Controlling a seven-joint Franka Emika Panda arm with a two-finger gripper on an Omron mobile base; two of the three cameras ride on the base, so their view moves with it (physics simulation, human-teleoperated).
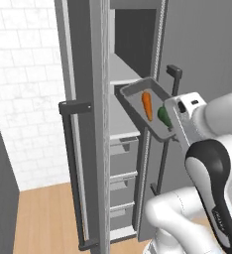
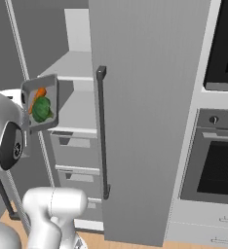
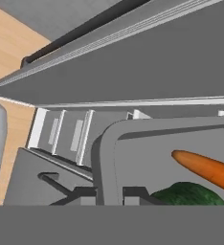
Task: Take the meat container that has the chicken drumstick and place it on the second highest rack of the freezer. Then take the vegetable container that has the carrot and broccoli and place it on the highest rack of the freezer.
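Observation:
The vegetable container [image 1: 138,99], a grey tray, hangs steeply tilted in front of the open freezer [image 1: 100,59]. It carries the orange carrot [image 1: 147,105] and the dark green broccoli [image 1: 164,116]. My gripper [image 1: 171,128] is shut on the tray's near rim; in the hand view the rim [image 3: 106,153] runs between the dark fingertips [image 3: 83,194], with the carrot [image 3: 205,167] and broccoli [image 3: 185,194] to the right. The tray [image 2: 47,82] sits level with the gap between the highest rack [image 2: 74,65] and the shelf below [image 2: 82,114]. The meat container and chicken drumstick are out of view.
The freezer's right door [image 2: 150,121] is shut with a long dark handle [image 2: 102,131] close to the tray. The left door's handle [image 1: 71,168] hangs at left. Grey drawers [image 1: 123,158] lie under the shelves. A black oven [image 2: 218,170] is built in at right.

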